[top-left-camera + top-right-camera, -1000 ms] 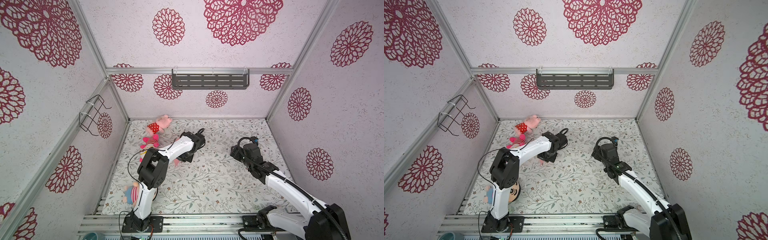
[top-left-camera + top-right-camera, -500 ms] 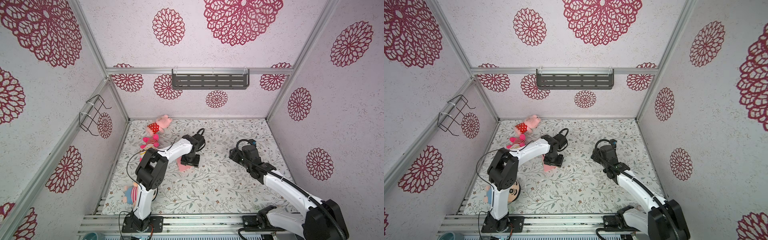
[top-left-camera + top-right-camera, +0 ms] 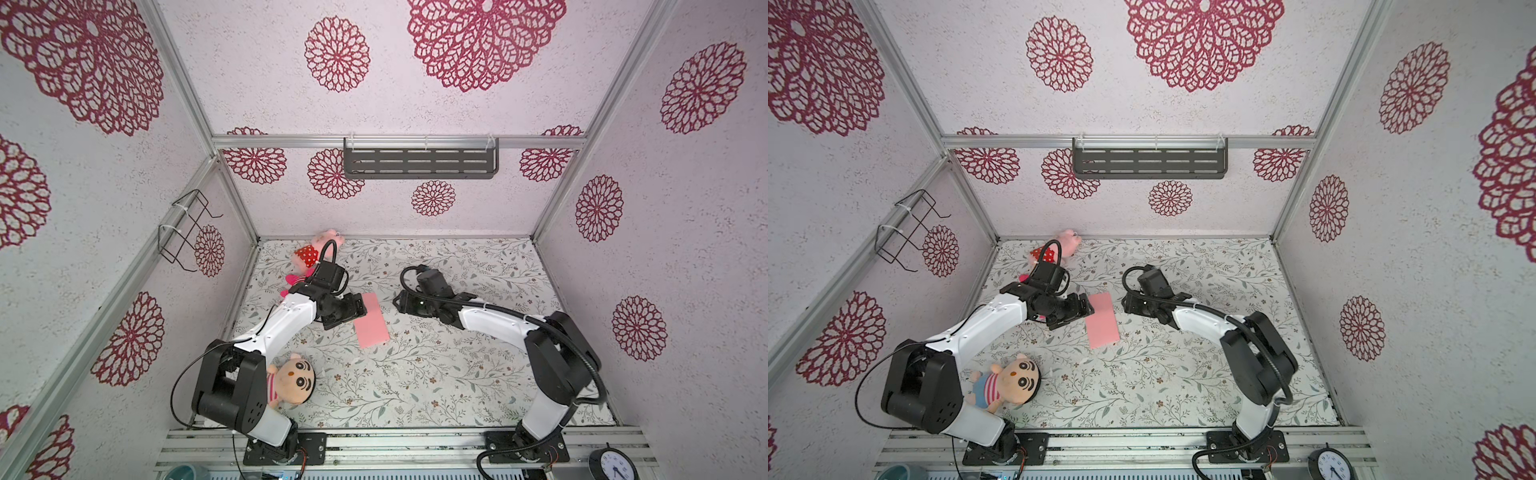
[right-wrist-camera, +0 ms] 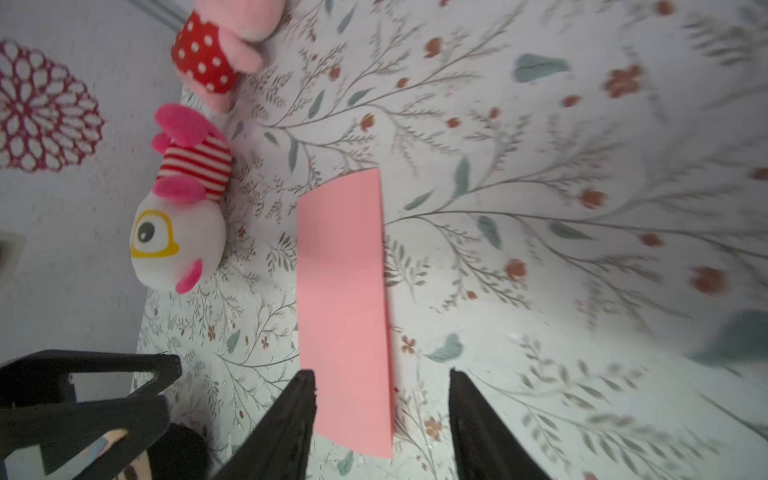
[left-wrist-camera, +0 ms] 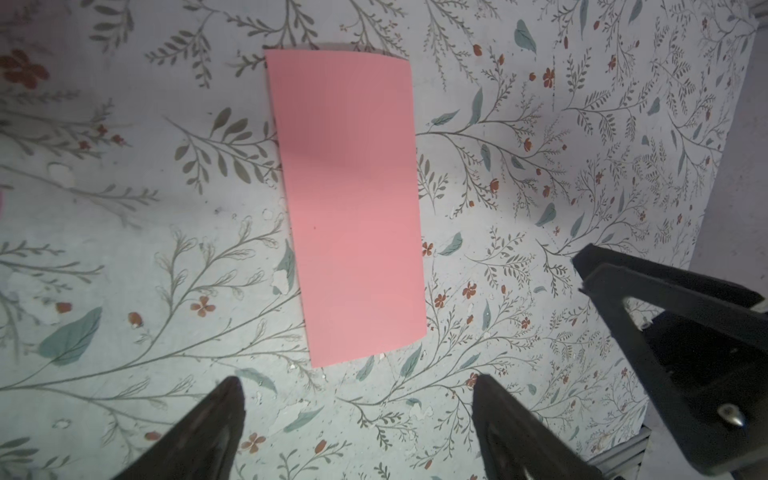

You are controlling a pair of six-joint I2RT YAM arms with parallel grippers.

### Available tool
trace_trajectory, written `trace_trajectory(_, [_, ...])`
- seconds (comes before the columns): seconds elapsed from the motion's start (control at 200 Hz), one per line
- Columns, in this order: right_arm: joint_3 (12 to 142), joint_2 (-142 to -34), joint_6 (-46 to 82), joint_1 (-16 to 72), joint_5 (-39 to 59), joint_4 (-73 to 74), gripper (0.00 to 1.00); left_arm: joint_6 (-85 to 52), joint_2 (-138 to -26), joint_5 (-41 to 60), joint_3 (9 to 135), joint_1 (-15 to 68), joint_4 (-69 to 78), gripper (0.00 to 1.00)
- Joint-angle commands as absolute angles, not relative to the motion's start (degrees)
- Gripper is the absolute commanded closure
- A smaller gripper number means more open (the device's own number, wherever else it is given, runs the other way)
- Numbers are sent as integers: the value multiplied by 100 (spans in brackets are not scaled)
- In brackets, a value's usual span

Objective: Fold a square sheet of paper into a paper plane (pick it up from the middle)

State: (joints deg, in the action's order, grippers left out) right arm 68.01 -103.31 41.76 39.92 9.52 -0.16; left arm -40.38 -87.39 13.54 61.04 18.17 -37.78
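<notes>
The thin light pink sheet of paper (image 3: 371, 320), folded to a long narrow rectangle, lies flat on the floral-patterned desk (image 3: 436, 374), a little toward the desk's left edge and roughly midway between its back and front edges. Both top views show it between the two grippers (image 3: 1102, 320). The left gripper (image 3: 353, 309) sits just beside the paper's left long edge; in the left wrist view its black fingers (image 5: 216, 424) stand wide apart over the desk with nothing between them, so it is released. The right gripper (image 3: 401, 301) is near the paper's right side; in the right wrist view (image 4: 380, 395) its fingers (image 4: 291, 424) are parted either side of one end of the paper (image 4: 345, 307), not pinching it. A pink plush toy in a red dotted dress (image 3: 316, 251) lies at the desk's back left corner, and a round-faced plush doll with a striped shirt (image 3: 291, 380) lies near the front left corner
</notes>
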Motion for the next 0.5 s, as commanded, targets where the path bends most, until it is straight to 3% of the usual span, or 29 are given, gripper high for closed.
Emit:
trace_trajectory(0.0, [7337,-10890,4114,4176,1673,-11,52,-4472,-8420,1637,5680,1483,-3159,11])
trace_trajectory(0.215, [7662,-11549,4445,4280,2312,324,60,-4723,-8404,1951,5348,1327,-2867,10])
trace_trajectory(0.495, [7545,-11801,4570,4263,2121,-141,59,-4773,-8655,2218,5214,1327,-2571,11])
